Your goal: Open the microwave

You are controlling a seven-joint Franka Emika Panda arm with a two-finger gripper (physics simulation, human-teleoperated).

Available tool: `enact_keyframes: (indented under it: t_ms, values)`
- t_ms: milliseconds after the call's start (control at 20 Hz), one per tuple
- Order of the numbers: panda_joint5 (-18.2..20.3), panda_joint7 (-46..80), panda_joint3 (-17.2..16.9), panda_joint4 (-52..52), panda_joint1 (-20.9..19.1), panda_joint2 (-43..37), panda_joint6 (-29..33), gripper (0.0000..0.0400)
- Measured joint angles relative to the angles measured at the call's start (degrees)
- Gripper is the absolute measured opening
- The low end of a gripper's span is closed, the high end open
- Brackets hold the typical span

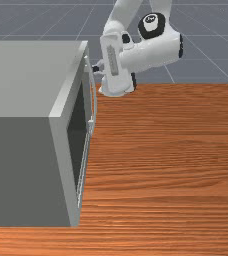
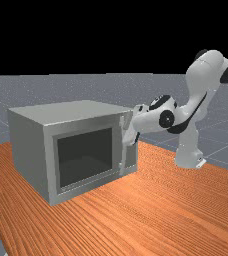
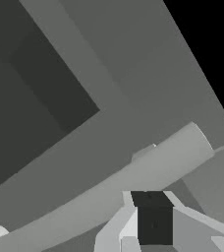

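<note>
The grey-and-black hand (image 3: 154,199), released or clenched we cannot tell, lies by the long grey handle (image 3: 126,181) of the boxy grey microwave (image 1: 26,80) at the front view's left; we advise firm purchase, then an outward arc.

Rounded white arm (image 2: 204,77), black joint caps (image 2: 166,119), grey strip (image 1: 113,60)
</note>
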Motion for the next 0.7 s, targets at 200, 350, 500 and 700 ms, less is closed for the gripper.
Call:
enact_keyframes:
  t_ms: [200,350,500,700]
  values:
    - [2.83,8.02,0.61,1.33,-1.76,3.07,0.24,0.0000]
    - [2.27,17.92,-2.58,-0.17,1.16,4.63,3.16,0.0000]
    - [2.93,22.97,-3.72,0.65,1.75,5.97,4.06,0.0000]
    - [2.62,30.82,-4.62,0.75,1.81,9.16,6.10,0.0000]
